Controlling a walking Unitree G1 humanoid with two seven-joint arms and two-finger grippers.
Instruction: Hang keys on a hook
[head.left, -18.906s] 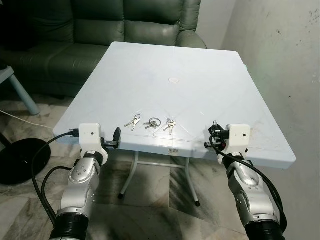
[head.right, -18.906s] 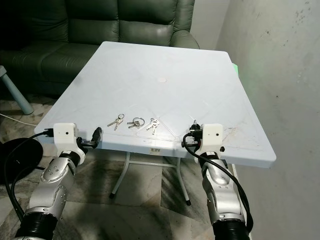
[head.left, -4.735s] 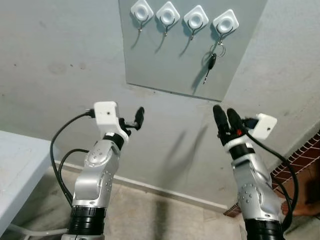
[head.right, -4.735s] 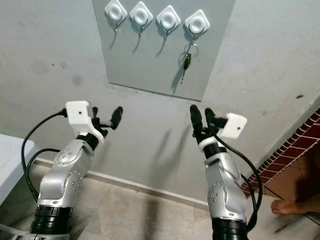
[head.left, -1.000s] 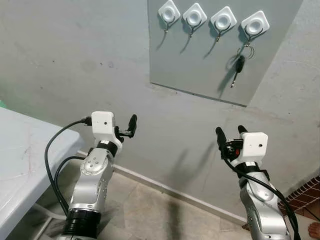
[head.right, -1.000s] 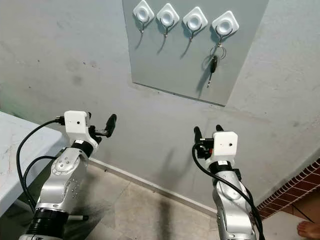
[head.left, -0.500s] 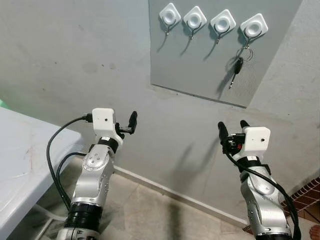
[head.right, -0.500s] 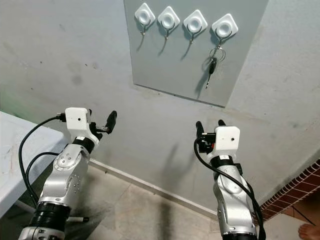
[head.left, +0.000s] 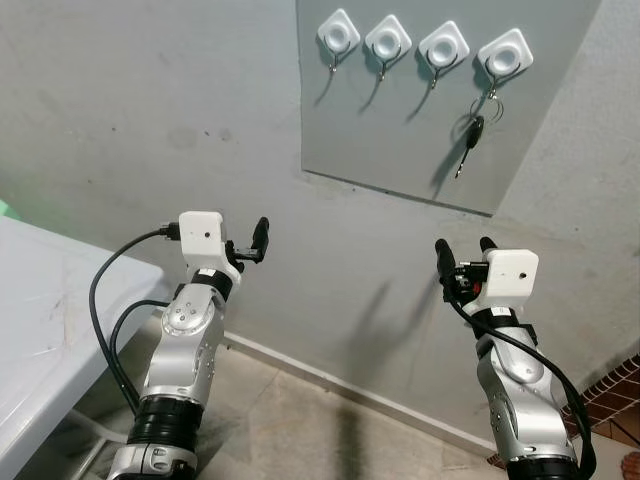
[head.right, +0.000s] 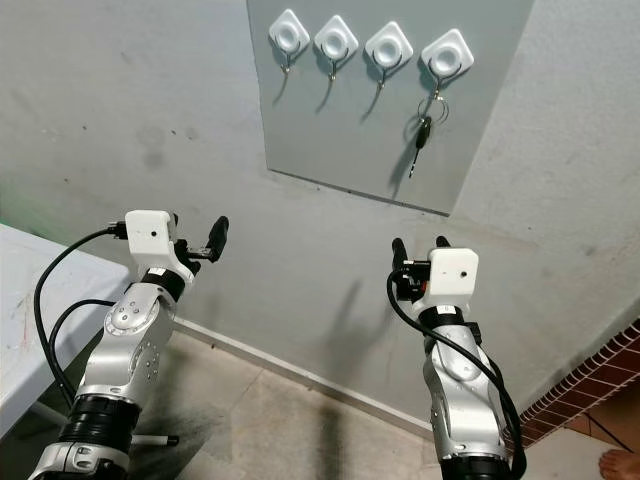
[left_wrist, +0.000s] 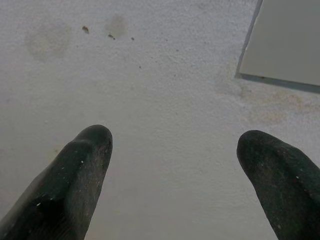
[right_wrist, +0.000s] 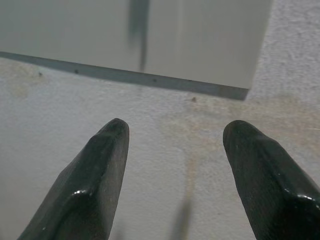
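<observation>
The keys (head.left: 472, 136) already hang from the rightmost hook (head.left: 505, 54) on the grey wall panel (head.left: 400, 150), long axis pointing down, well above and slightly left of the right hand (head.left: 461, 250), which is the nearer one. That hand's fingers are spread and hold nothing (the wrist view looks at bare wall). The left hand (head.left: 258, 239) is likewise spread and empty, far left of the panel

Panel (head.left: 400, 120): hanging on the wall (head.left: 150, 100), 4 hooks (head.left: 420, 45) lining its top.
Keys (head.left: 472, 135): dangling from the rightmost hook (head.left: 505, 55).
Table (head.left: 40, 330): sitting far left.
</observation>
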